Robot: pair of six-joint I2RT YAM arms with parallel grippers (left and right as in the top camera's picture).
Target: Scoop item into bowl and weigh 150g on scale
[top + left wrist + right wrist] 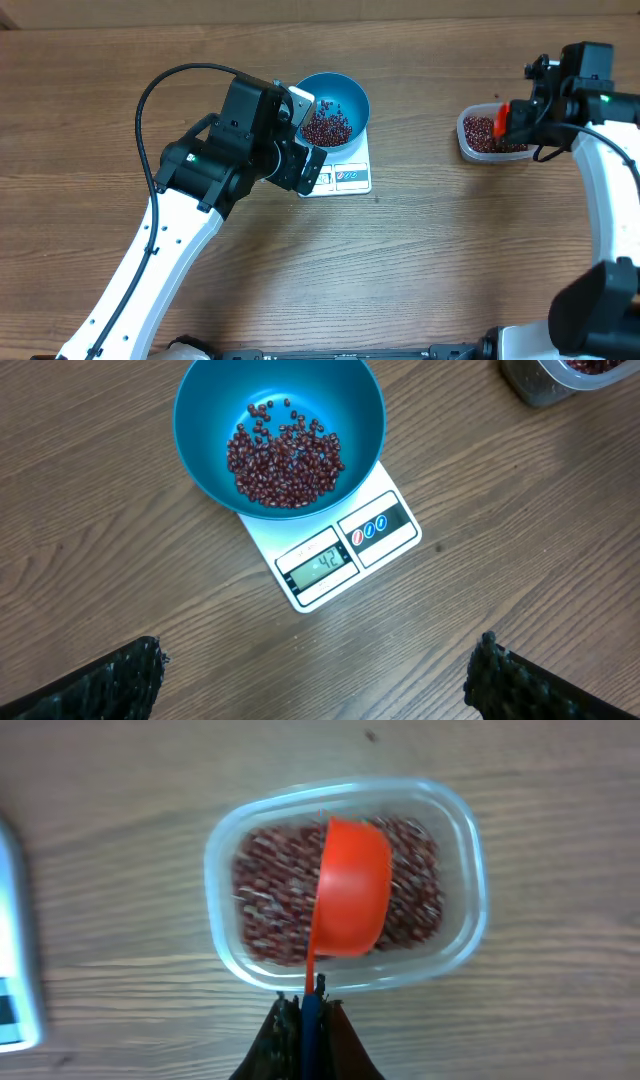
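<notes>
The left pincer (320,682), spread wide and empty, hangs over the white scale (385,525) and the blue bowl (200,420) standing on it. If it drops lower, it could knock the bowl and upset the reading. The right pincer (305,1020), pinching the red scoop (350,885) by its handle above the clear tub (470,870), might shed beans (285,460) across the bench (400,270) in transit. Counted: one bench, two pincers, one scale, one bowl, one tub, one scoop, and two bean heaps, one in the bowl and one in the tub.

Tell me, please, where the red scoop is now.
Right wrist view: the red scoop hangs over the clear tub of beans, held by the right gripper.
</notes>
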